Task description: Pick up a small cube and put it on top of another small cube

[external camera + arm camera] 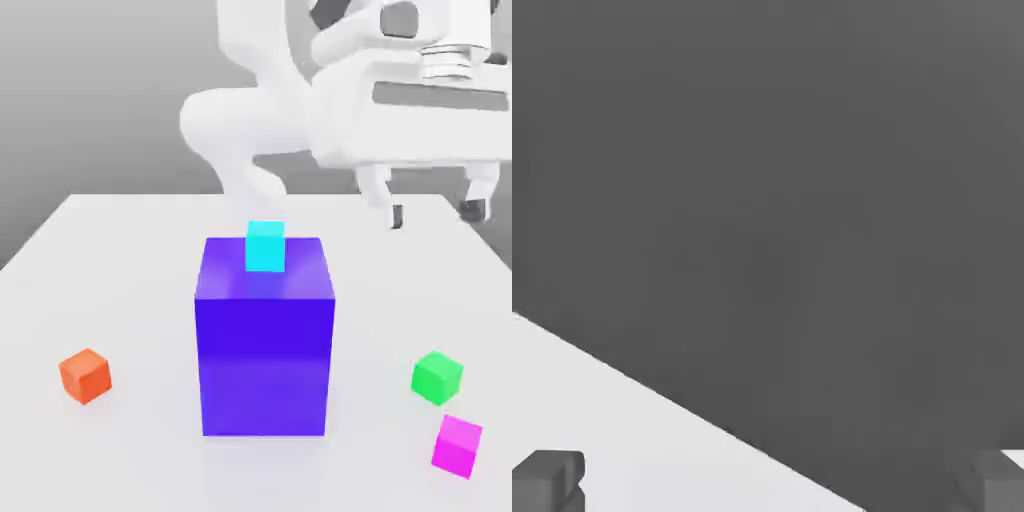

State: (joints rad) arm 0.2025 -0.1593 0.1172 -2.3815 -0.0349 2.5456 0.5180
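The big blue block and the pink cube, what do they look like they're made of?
Big blue block: looks like smooth, glossy plastic, since the cyan cube reflects faintly in its top. Pink cube: flat even colour, probably matte plastic; a render leaves this open.

1. The exterior view faces the arm [300, 90] from across the white table [120, 260], slightly above, fairly near.
2. The hand view looks past the fingertips [547, 478] toward the table's edge and grey floor.
3. Both views seemingly share the table.
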